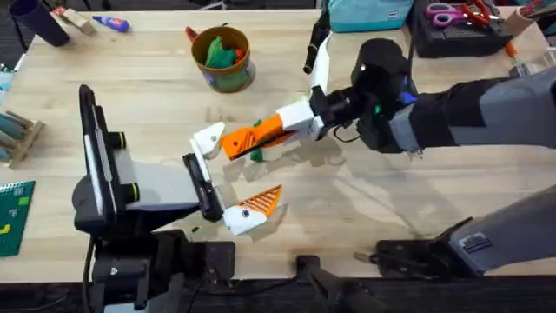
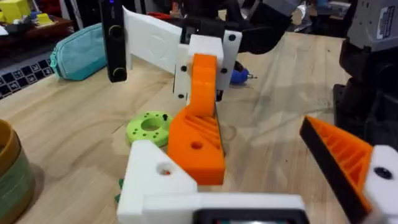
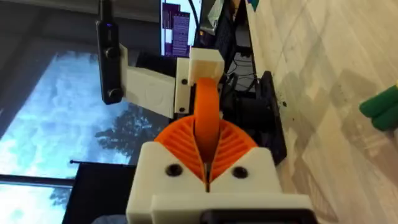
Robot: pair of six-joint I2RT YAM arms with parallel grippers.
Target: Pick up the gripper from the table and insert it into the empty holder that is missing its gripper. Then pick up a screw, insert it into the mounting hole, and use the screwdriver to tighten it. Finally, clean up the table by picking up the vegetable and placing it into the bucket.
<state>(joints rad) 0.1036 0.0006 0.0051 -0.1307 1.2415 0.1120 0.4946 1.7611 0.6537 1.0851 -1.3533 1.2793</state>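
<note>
My right gripper (image 1: 291,126) reaches in from the right, shut on the gripper (image 1: 250,137), an orange ridged wedge held off the table. The wedge's wide end (image 2: 196,146) lies against the white holder (image 1: 208,139) (image 2: 155,177); whether it is seated I cannot tell. In the right wrist view my ribbed pads (image 3: 231,148) clamp the wedge (image 3: 208,118). My left gripper (image 1: 241,172) (image 2: 261,186) stands open, the holder on one side and an orange striped tip (image 1: 261,205) (image 2: 342,155) on the other. The brown bucket (image 1: 224,76) stands at the back. A dark green bit (image 1: 256,156), likely the vegetable, shows under the wedge. The screwdriver's blue end (image 2: 239,76) lies behind.
A bright green ring (image 2: 149,127) lies on the table beside the wedge. A teal pouch (image 1: 369,13) and a black tray with scissors (image 1: 456,30) sit at the back right, and a dark purple cup (image 1: 39,19) at the back left. A green board (image 1: 13,217) lies at the left edge.
</note>
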